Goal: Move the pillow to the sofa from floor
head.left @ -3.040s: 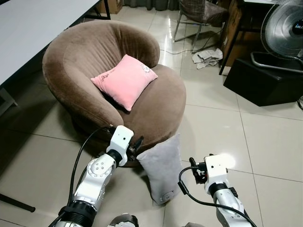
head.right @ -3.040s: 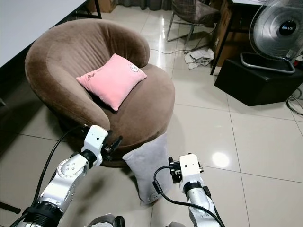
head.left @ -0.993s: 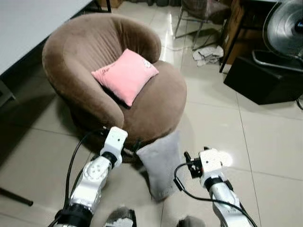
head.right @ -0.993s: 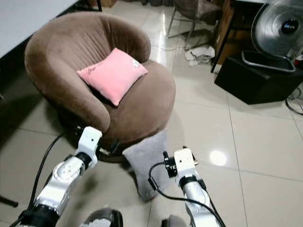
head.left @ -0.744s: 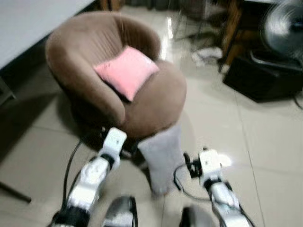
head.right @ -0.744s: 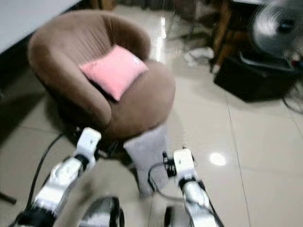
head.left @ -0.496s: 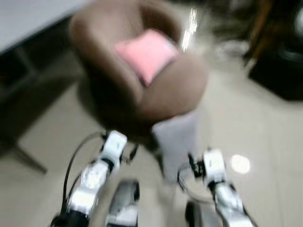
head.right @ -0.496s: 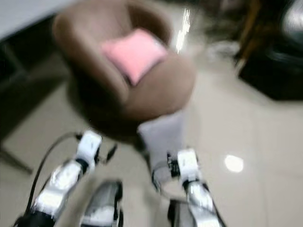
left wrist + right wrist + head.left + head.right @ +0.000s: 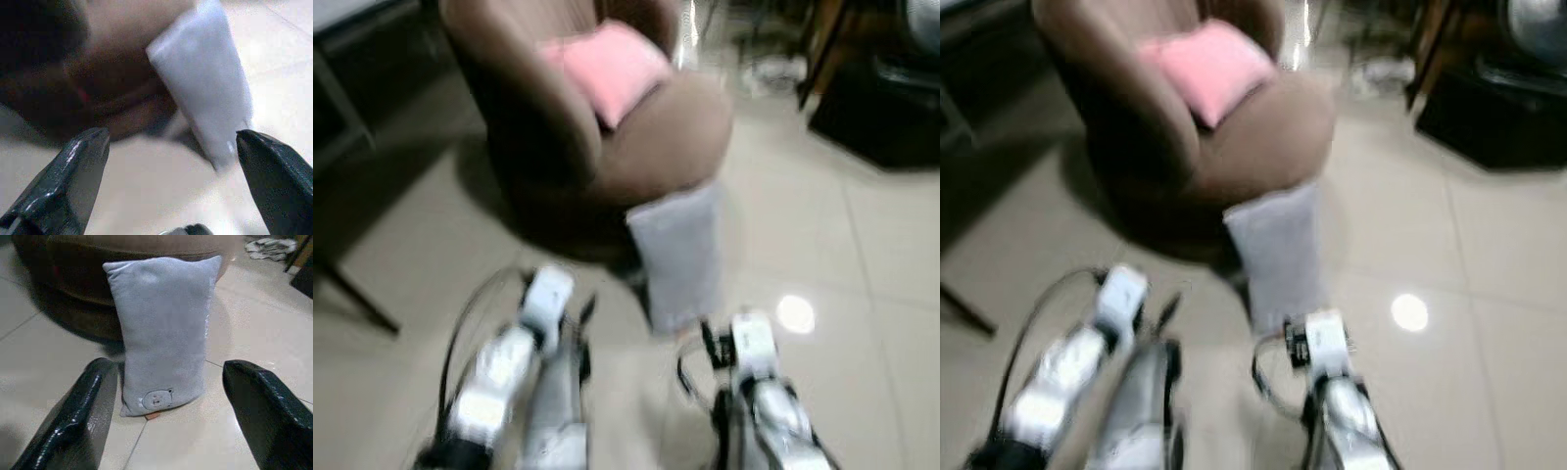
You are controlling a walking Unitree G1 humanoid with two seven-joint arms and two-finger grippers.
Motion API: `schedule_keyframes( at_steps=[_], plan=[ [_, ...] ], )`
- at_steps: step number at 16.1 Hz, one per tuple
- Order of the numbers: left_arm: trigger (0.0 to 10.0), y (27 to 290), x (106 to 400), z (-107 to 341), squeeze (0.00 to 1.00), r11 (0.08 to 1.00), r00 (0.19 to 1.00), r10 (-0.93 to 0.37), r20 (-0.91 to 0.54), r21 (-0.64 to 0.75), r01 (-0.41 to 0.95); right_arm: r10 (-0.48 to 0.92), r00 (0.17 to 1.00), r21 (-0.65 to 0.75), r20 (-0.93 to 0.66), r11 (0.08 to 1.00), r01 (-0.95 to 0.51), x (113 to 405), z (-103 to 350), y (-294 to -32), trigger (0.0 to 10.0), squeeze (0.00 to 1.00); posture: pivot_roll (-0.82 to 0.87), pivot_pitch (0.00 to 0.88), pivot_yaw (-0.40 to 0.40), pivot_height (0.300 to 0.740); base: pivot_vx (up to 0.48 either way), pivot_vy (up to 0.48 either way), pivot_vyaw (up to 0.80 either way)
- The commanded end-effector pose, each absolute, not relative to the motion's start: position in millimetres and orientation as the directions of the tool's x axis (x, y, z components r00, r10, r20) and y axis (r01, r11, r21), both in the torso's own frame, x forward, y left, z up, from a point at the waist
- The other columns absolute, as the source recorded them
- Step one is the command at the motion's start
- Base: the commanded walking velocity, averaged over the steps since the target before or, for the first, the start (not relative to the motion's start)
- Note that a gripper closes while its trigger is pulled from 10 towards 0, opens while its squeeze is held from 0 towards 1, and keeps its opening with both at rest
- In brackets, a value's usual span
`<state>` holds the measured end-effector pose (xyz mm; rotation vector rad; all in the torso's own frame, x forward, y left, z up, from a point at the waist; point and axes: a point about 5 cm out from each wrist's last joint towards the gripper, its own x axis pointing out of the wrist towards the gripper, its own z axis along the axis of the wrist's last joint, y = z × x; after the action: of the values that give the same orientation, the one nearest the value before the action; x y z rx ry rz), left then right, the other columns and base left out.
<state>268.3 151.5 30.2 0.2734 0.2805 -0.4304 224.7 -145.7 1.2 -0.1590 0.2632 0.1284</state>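
A grey pillow point(image 9: 677, 257) stands upright on the tiled floor, leaning against the front of the round brown sofa chair point(image 9: 636, 147). It also appears in the right wrist view as the grey pillow point(image 9: 161, 328), straight ahead of the fingers. My right gripper point(image 9: 168, 404) is open, a short way in front of the pillow and apart from it. My left gripper point(image 9: 168, 166) is open too, low over the floor to the pillow's left, with nothing between its fingers. The head views are blurred.
A pink pillow point(image 9: 607, 64) lies on the sofa seat. A black box point(image 9: 881, 108) and a fan stand at the back right. A table leg point(image 9: 352, 294) is at the left. Open tiled floor point(image 9: 862, 294) lies to the right.
The camera has tilted and shifted with blur, so the sofa and pillows now sit higher in the picture. Both arms stay low near the grey pillow, grippers still open.
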Motion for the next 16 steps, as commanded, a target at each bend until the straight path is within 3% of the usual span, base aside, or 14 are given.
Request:
schedule_keyframes(
  at_steps=[1,16],
  plan=[
    [10.0,152.5,274.2,36.9,0.0,0.87,0.874,-0.373,-0.31,0.21,0.446,0.094,0.958,-0.128,-0.272,0.983,-0.133,223.2,0.5,-147.6,10.0,0.0,0.06,0.099,0.023,0.546,0.0,0.0,0.0],
    [10.0,151.1,276.4,38.8,0.0,0.869,0.874,-0.376,-0.309,0.208,0.448,0.105,0.953,-0.133,-0.285,0.98,-0.148,220.1,-2.7,-143.2,10.0,0.0,0.06,0.116,0.021,0.546,0.48,0.0,0.0]
  ],
)
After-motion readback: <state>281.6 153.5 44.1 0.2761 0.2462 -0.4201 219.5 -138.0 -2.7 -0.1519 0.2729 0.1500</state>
